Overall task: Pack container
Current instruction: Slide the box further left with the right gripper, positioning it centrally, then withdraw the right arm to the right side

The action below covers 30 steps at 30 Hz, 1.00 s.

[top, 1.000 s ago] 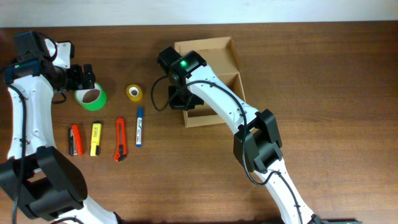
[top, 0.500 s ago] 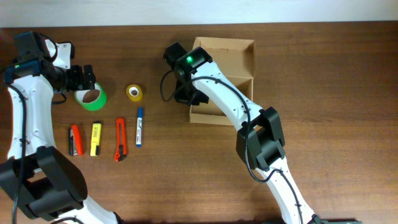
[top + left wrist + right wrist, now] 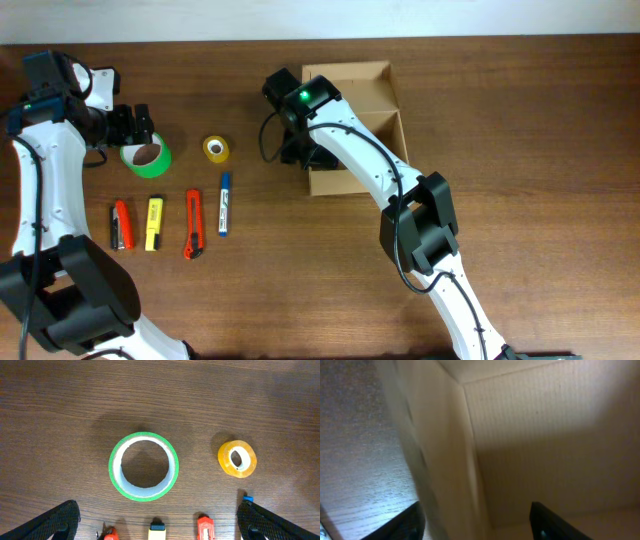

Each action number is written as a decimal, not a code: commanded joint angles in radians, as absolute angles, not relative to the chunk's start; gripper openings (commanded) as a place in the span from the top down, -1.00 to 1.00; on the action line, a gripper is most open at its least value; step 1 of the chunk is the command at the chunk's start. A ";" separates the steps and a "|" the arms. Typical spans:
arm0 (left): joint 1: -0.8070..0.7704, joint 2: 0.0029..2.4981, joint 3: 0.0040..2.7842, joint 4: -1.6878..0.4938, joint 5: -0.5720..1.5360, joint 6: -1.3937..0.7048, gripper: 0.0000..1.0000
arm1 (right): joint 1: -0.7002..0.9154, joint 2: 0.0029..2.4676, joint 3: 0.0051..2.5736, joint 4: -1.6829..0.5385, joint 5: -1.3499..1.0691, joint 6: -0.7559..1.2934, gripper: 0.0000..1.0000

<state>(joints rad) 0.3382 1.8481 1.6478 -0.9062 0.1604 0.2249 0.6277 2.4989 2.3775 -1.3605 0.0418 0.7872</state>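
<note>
Orange box cutter [image 3: 193, 223] and blue marker [image 3: 225, 203] lie nearest. Beyond them, left gripper [image 3: 132, 124] hangs spread wide over green tape roll [image 3: 143, 466]. Tan cardboard box [image 3: 375, 95] sits open at far centre of table. Right gripper [image 3: 477, 522] straddles its tape-side wall, fingers apart, unclamped.

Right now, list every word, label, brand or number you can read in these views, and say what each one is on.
No readable text in any view.
container: plain cardboard, no print showing.
blue marker: any print on its white barrel is too small to read.
green tape roll: no label visible.
yellow tape roll: no label visible.
Right wrist view: blurred, only bare cardboard and wood.
</note>
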 commanded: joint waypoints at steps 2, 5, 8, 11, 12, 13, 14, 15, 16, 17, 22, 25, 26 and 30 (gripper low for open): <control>0.343 1.857 1.663 -0.910 0.160 0.241 -0.99 | 0.625 2.515 2.379 -1.357 0.068 0.798 -0.38; 0.343 1.857 1.663 -0.910 0.160 0.241 -0.99 | 0.619 2.515 2.379 -1.346 0.092 0.785 -0.38; 0.343 1.857 1.663 -0.909 0.160 0.242 -0.99 | 0.602 2.515 2.384 -1.338 0.099 0.751 -0.38; 0.343 1.857 1.663 -0.906 0.160 0.242 -0.99 | 0.581 2.514 2.400 -1.339 0.109 0.719 -0.38; 0.343 1.857 1.663 -0.905 0.160 0.242 -0.99 | 0.574 2.514 2.410 -1.338 0.112 0.707 -0.37; 0.343 1.857 1.663 -0.905 0.160 0.242 -0.99 | 0.567 2.514 2.422 -1.338 0.115 0.693 -0.37; 0.343 1.857 1.663 -0.905 0.160 0.242 -0.99 | 0.561 2.514 2.438 -1.340 0.119 0.677 -0.36; 0.343 1.857 1.663 -0.905 0.160 0.242 -0.99 | 0.553 2.514 2.461 -1.344 0.128 0.657 -0.33; 0.343 1.857 1.663 -0.905 0.160 0.242 -0.99 | 0.547 2.514 2.486 -1.351 0.139 0.639 -0.31; 0.343 1.857 1.663 -0.905 0.160 0.242 -0.99 | 0.544 2.514 2.512 -1.357 0.153 0.619 -0.30; 0.343 1.857 1.663 -0.905 0.160 0.242 -0.99 | 0.542 2.512 2.702 -1.423 0.263 0.553 -0.27; 0.343 1.857 1.663 -0.904 0.160 0.242 -0.99 | 0.543 2.510 2.817 -1.456 0.293 0.530 -0.27; 0.343 1.857 1.663 -0.903 0.160 0.242 -0.99 | 0.543 2.508 2.850 -1.468 0.303 0.530 -0.27; 0.343 1.857 1.663 -0.902 0.160 0.242 -0.99 | 0.542 2.489 2.968 -1.523 0.418 0.530 -0.27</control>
